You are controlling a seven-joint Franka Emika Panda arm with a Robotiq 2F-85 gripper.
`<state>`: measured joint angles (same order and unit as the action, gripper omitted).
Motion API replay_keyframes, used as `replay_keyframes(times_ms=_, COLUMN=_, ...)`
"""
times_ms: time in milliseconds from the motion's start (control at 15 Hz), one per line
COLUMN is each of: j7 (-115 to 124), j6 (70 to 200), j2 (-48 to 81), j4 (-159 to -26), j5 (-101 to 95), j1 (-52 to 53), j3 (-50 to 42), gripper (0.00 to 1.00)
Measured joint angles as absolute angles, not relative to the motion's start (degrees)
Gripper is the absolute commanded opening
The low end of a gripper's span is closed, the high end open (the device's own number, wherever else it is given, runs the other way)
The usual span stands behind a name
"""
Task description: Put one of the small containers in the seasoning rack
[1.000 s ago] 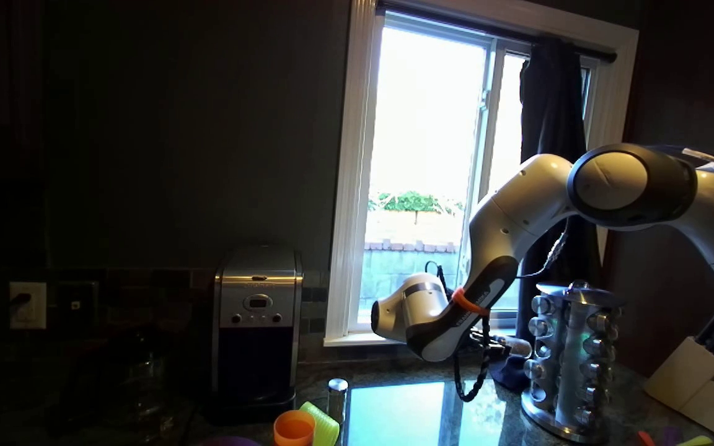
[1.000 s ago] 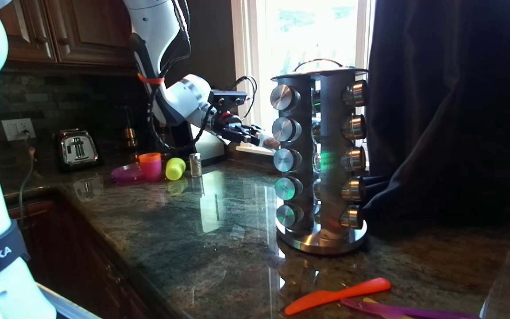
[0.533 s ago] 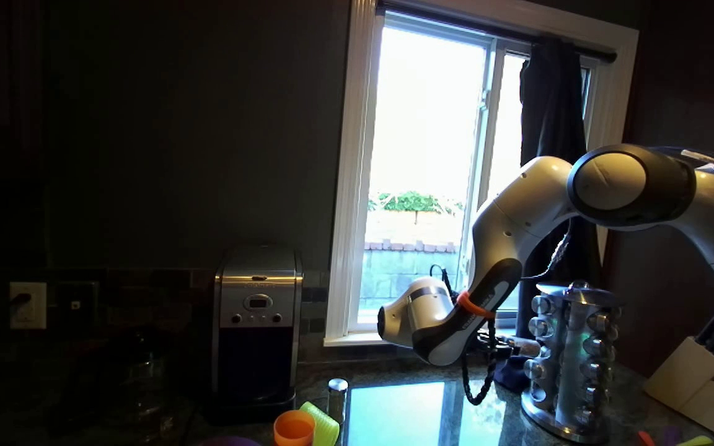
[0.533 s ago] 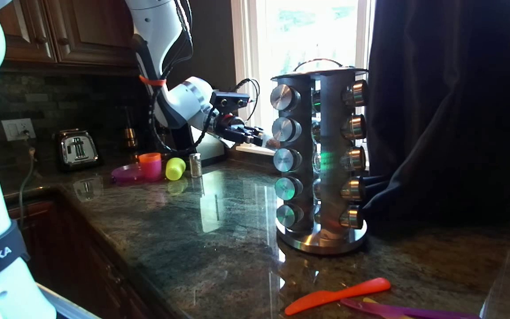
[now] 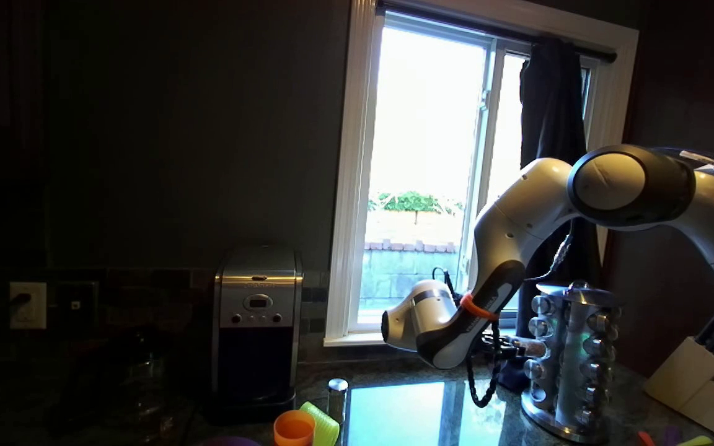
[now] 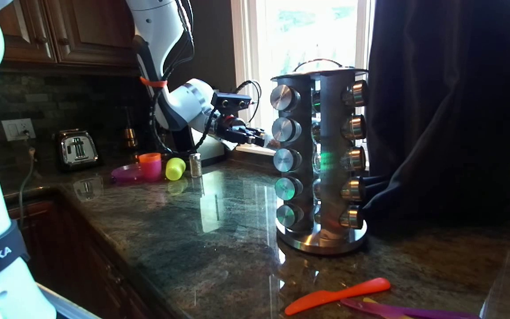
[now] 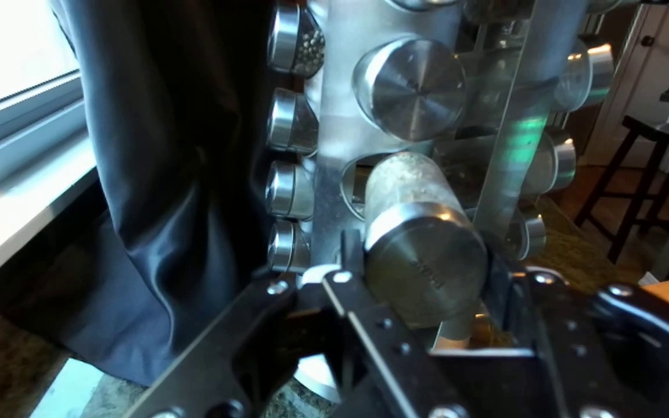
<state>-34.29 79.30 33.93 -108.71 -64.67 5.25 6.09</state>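
Held jar (image 7: 418, 247) nearer rack (image 6: 332, 133); counter (image 6: 237, 217) glossy, wall (image 5: 196, 136) perhaps green.

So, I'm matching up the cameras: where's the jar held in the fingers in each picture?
In an exterior view: the jar is lower right.
In an exterior view: the jar is near the centre.
In the wrist view: the jar is right of centre, between the fingers.
Shared landmark: the spice rack, right of the jar in both exterior views and behind it in the wrist view.
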Motion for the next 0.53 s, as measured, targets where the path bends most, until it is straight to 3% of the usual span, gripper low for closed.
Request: replay_keyframes(times_ms=533, j7=-35.1, j6=79.3, j2=34.2, j4=-108.7, j5=-65.3, j1=4.9, j3=6.1, gripper=0.25)
